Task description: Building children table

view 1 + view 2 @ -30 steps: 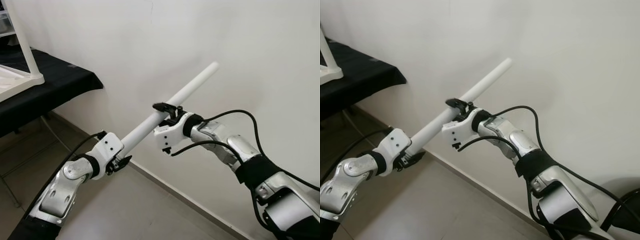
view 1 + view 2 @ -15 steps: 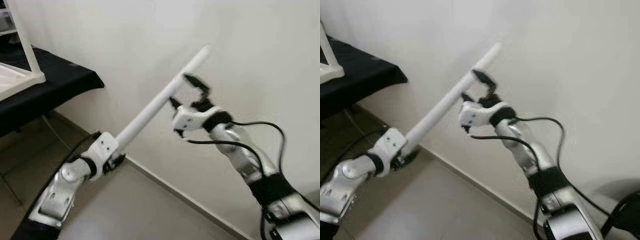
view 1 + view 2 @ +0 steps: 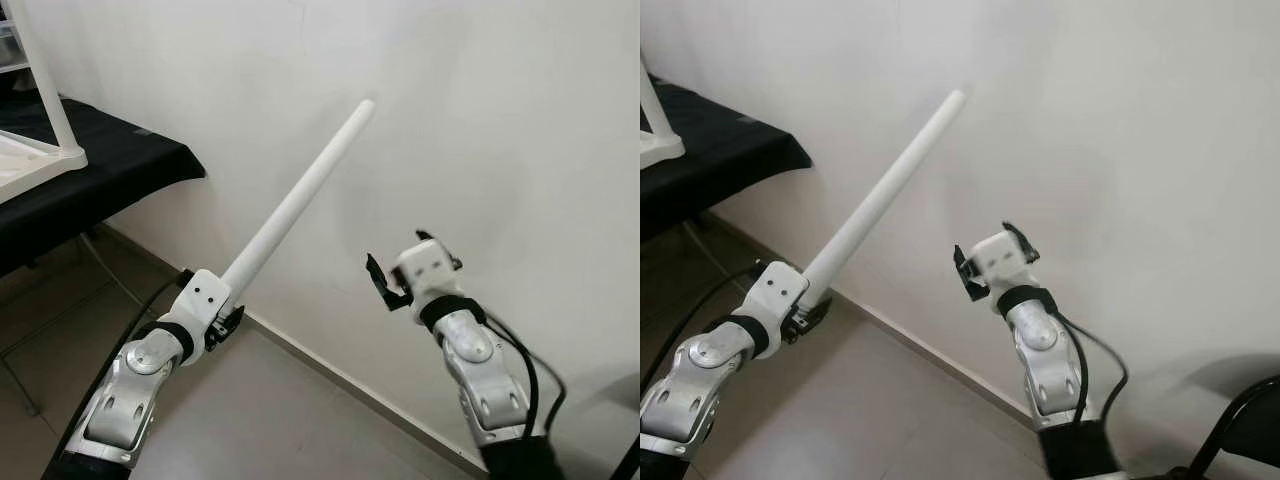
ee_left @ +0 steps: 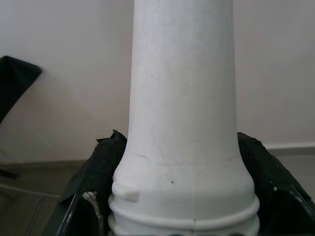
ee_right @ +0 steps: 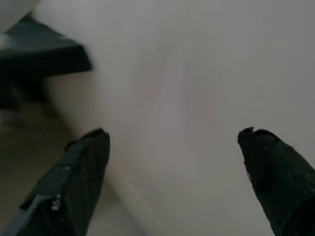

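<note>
A long white table leg point(image 3: 295, 205) points up and to the right toward the wall, and my left gripper point(image 3: 222, 322) is shut on its lower end. The left wrist view has the leg's ribbed collar point(image 4: 182, 206) sitting between the two black fingers point(image 4: 91, 177). My right gripper point(image 3: 408, 262) hangs lower and to the right of the leg, apart from it. It is open, and in the right wrist view its wide-spread fingers point(image 5: 74, 182) have nothing between them but the wall. A white children's table frame point(image 3: 35, 155) with one upright leg lies on the black-draped table.
The black-draped table point(image 3: 130, 165) stands at the far left against the white wall point(image 3: 500, 120). A skirting board point(image 3: 330, 375) runs along the beige tiled floor point(image 3: 250, 430). A black chair leg point(image 3: 1230, 425) shows at the lower right.
My right gripper let go of the white leg, opened and dropped away to the lower right. The left gripper kept its hold, and the leg now stands steeper.
</note>
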Available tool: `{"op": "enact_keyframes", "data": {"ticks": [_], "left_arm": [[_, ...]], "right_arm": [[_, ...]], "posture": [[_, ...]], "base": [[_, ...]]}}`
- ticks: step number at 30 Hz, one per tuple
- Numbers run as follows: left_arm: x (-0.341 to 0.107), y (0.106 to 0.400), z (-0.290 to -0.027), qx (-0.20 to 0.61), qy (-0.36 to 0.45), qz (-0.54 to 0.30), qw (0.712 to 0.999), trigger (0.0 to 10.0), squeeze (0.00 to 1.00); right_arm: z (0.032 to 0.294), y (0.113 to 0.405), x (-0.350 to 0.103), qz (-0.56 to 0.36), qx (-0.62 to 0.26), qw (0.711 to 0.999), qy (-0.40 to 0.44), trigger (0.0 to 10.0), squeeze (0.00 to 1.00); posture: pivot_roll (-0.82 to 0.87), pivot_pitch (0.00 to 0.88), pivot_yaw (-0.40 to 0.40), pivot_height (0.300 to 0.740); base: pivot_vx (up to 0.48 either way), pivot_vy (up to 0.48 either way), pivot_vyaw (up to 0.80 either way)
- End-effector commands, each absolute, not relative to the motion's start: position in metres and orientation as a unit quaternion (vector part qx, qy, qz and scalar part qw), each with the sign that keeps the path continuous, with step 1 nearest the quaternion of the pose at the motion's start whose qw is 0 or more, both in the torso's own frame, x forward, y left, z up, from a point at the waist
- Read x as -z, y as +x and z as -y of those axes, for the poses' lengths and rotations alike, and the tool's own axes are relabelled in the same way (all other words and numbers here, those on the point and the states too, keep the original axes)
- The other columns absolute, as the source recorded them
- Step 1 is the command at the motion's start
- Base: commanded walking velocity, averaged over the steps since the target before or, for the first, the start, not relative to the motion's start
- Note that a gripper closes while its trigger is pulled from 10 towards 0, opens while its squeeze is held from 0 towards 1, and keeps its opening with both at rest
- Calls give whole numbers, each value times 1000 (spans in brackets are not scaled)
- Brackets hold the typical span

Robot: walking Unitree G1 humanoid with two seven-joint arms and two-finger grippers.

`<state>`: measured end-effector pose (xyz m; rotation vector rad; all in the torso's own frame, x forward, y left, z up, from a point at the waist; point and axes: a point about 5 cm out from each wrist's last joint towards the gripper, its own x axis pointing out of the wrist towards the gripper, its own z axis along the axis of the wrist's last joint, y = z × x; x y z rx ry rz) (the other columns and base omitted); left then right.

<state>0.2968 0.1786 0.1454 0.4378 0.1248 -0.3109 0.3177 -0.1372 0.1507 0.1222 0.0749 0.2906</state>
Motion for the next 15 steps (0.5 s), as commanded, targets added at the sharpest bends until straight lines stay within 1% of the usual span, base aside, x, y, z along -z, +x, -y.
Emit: {"op": "enact_keyframes", "data": {"ticks": [1, 2, 4, 5, 6, 7, 8, 10, 11, 15], "left_arm": [[-151, 296, -177, 154, 209, -42, 965, 10000, 0], [-153, 295, -173, 163, 205, -32, 965, 10000, 0], [-153, 295, -173, 163, 205, -32, 965, 10000, 0], [-153, 292, -167, 181, 202, -22, 962, 10000, 0], [-153, 290, -163, 193, 199, -15, 961, 10000, 0], [-153, 287, -160, 206, 194, -11, 959, 10000, 0], [-153, 287, -160, 206, 194, -11, 959, 10000, 0], [-152, 283, -154, 229, 188, -7, 955, 10000, 0], [-152, 283, -154, 229, 188, -7, 955, 10000, 0], [-150, 277, -150, 252, 182, -1, 951, 10000, 0]], "right_arm": [[133, 317, -154, -56, -170, 975, 134, 10000, 1000], [125, 316, -160, -59, -203, 956, 204, 10000, 1000], [125, 316, -160, -59, -203, 956, 204, 10000, 1000], [112, 313, -175, -42, -263, 925, 271, 10000, 690], [104, 309, -185, -30, -306, 899, 311, 10000, 690], [99, 305, -192, -23, -333, 884, 328, 10000, 0], [99, 305, -192, -23, -333, 884, 328, 10000, 0], [93, 302, -196, -21, -362, 870, 334, 10000, 0], [93, 302, -196, -21, -362, 870, 334, 10000, 0], [89, 300, -202, -37, -389, 849, 356, 10000, 0]], "posture": [[-11, 0, -69, 740], [-11, 0, -69, 740], [-11, 0, -69, 740], [-6, 0, -71, 740], [-5, 0, -73, 740], [-4, 0, -75, 740], [-4, 0, -75, 740], [2, 0, -81, 740], [2, 0, -81, 740], [4, 0, -84, 740]], "base": [[0, 0, 0], [0, 0, 0], [0, 0, 0], [0, 0, 0], [0, 0, 0], [0, 0, 0], [0, 0, 0], [0, 0, 0], [0, 0, 0], [0, 0, 0]]}}
